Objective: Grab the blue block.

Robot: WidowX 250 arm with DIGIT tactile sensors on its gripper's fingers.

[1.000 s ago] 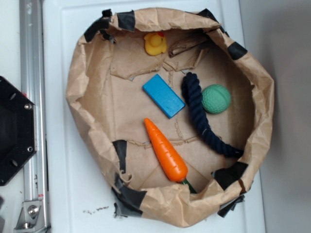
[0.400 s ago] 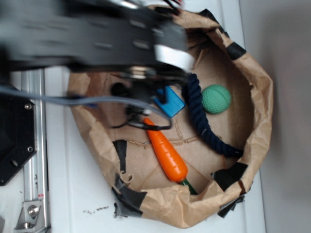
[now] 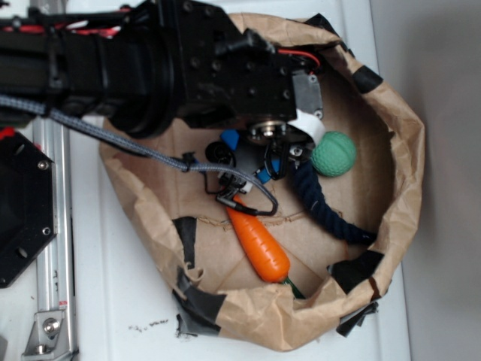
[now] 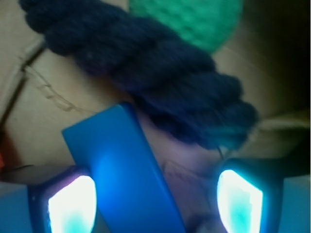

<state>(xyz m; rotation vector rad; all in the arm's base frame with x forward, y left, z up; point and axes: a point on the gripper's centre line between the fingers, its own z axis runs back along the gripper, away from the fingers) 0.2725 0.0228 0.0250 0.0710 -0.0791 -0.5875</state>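
Observation:
The blue block [image 4: 126,165] lies flat on the brown paper floor, slanting between my gripper's [image 4: 155,199] two lit fingers. It sits close against the left pad [image 4: 73,204], with a gap to the right pad [image 4: 240,201]. The jaws stand open around it. From the exterior view my arm covers most of the block; only two bits of blue show beside the gripper [image 3: 264,162], which is low inside the bag.
The dark navy rope [image 4: 146,73] [image 3: 323,207] lies just past the block, with the green ball [image 3: 334,153] [image 4: 189,19] behind it. An orange carrot [image 3: 259,244] lies below the gripper. The crumpled paper bag wall [image 3: 406,173] rings everything. A black mount [image 3: 22,203] stands at left.
The arm has come in from the left over the bag and dropped onto the blue block, which now sits between the open fingers. The block, carrot, rope and ball have not moved.

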